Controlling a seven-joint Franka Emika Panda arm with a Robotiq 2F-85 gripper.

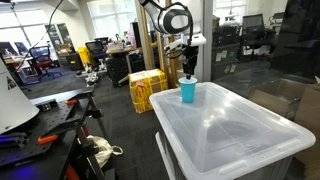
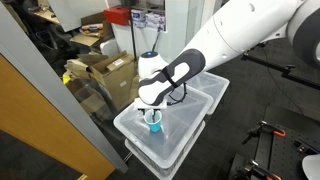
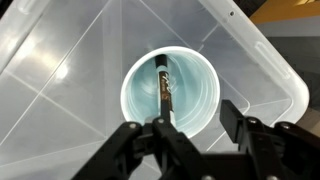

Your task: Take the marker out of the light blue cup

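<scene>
The light blue cup (image 3: 168,92) stands upright on the lid of a translucent bin (image 3: 60,60), seen from straight above in the wrist view. The marker (image 3: 165,85), thin and dark, leans inside the cup; its near end reaches the rim by one finger. My gripper (image 3: 200,122) is open, directly above the cup's near rim, not closed on anything. In both exterior views the gripper (image 1: 187,70) (image 2: 152,108) hangs just over the cup (image 1: 188,92) (image 2: 154,122), which sits at a corner of the bin (image 1: 235,135) (image 2: 185,135).
A yellow crate (image 1: 147,88) stands on the floor beyond the bin. A workbench with tools (image 1: 45,110) is to one side. Cardboard boxes (image 2: 110,70) sit behind a glass panel. A second bin (image 2: 205,90) adjoins the first one.
</scene>
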